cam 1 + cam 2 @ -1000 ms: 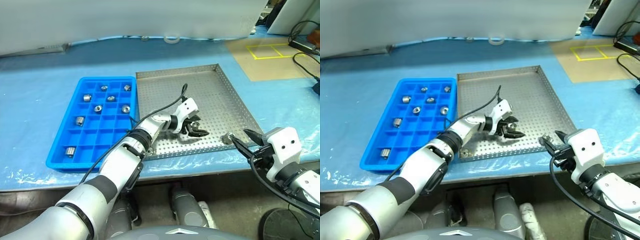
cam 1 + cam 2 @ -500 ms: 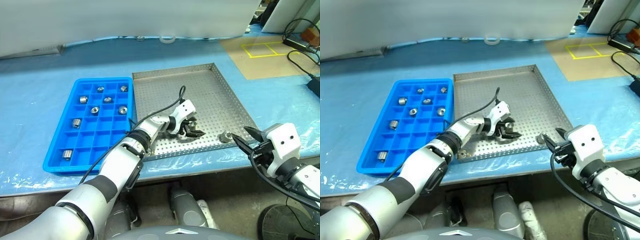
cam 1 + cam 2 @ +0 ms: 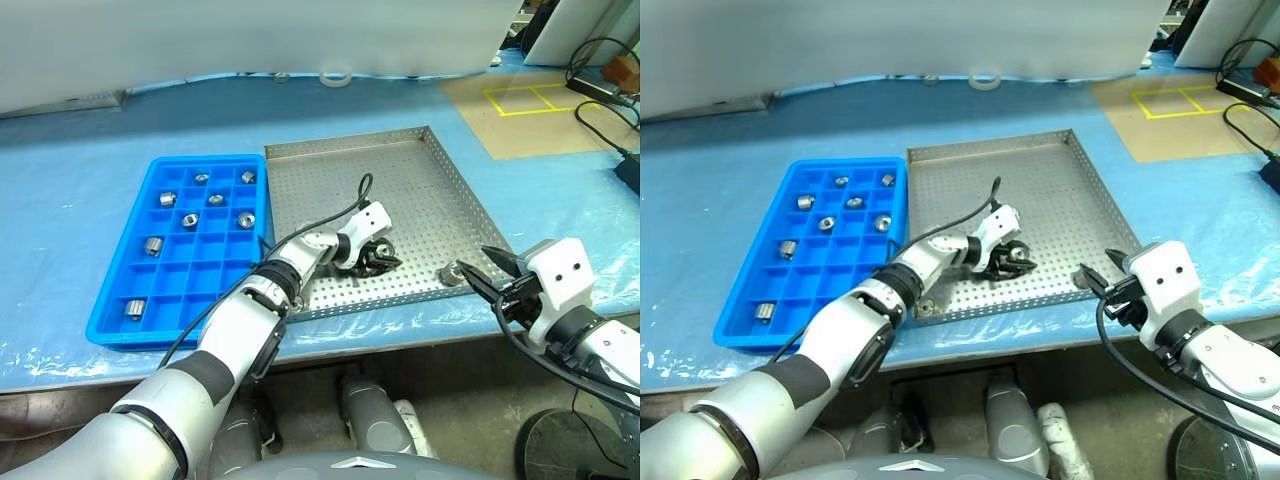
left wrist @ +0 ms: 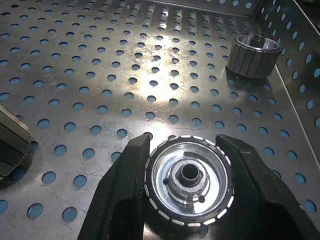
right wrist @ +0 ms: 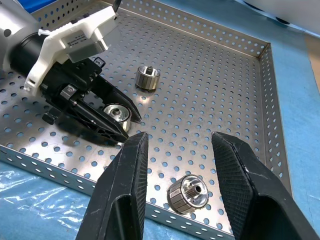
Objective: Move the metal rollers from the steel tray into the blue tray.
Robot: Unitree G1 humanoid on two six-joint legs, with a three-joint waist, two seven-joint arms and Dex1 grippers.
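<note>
Left gripper jaws clamp 1 metal roller in the steel tray; right gripper jaws gape empty.

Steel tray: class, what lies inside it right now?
Inside the steel tray: the left end effector shut on one metal roller, plus loose rollers. Anything beneath the arm stays hidden.

Workbench under wrinkled blue plastic sheet, brown mat with yellow taped squares, black cables, tape roll at rear.
</note>
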